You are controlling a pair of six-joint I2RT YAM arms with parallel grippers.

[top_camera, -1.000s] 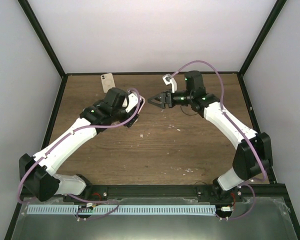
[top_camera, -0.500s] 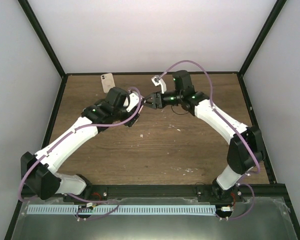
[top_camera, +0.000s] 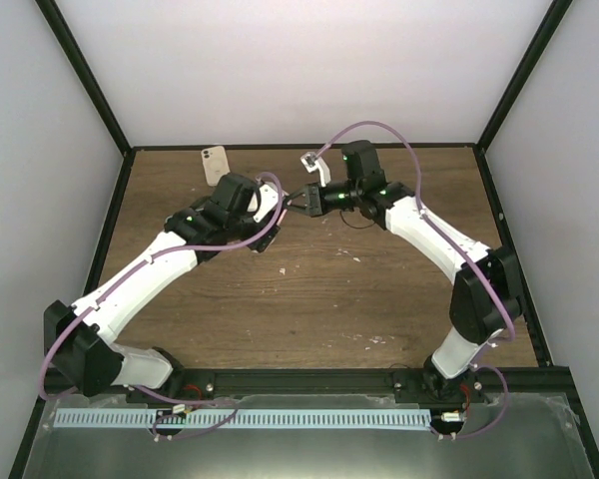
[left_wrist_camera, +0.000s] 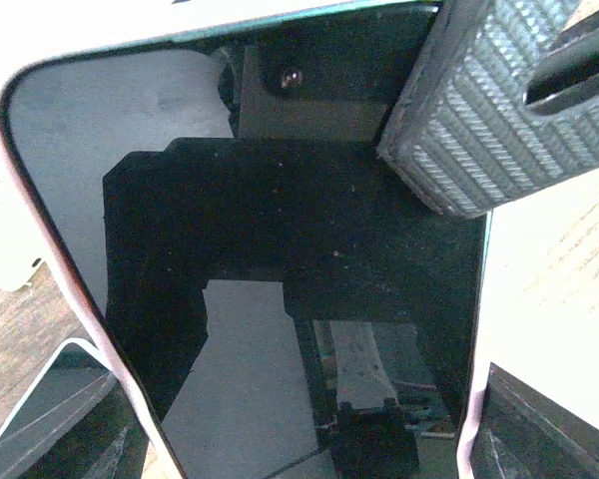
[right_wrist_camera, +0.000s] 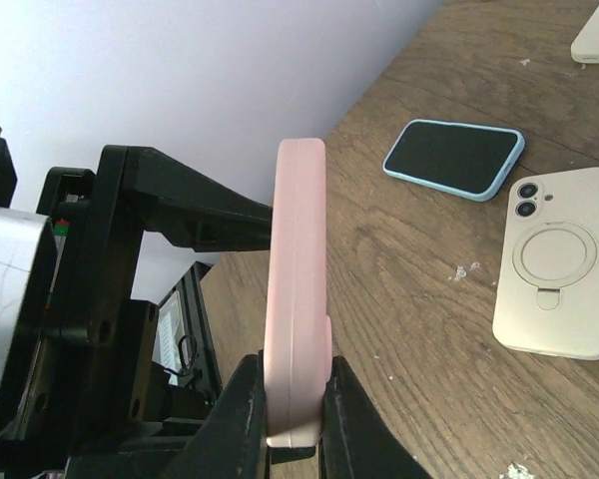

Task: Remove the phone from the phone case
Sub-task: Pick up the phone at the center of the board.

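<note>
The phone [left_wrist_camera: 280,249] shows its black screen filling the left wrist view, framed by the pink phone case [left_wrist_camera: 40,249]. My left gripper [left_wrist_camera: 315,399] is shut across the case's width and holds it in the air above the table. In the right wrist view the pink case [right_wrist_camera: 298,279] stands edge-on, and my right gripper [right_wrist_camera: 295,419] is shut on its lower end, one finger on each face. A grey ribbed finger [left_wrist_camera: 479,120] lies over the screen's upper right corner. From above, the left gripper [top_camera: 278,207] and the right gripper [top_camera: 298,203] meet at the table's back centre.
A blue-cased phone [right_wrist_camera: 454,160] and a cream case with a ring stand [right_wrist_camera: 554,264] lie on the wooden table beyond the pink case. Another cream item [right_wrist_camera: 597,35] lies further off. A cream case [top_camera: 214,165] lies at the back left. Black frame posts and white walls enclose the table.
My right arm swung left to the phone held by the left gripper, and its jaws went from open to shut on the pink case. The left arm stayed put.
</note>
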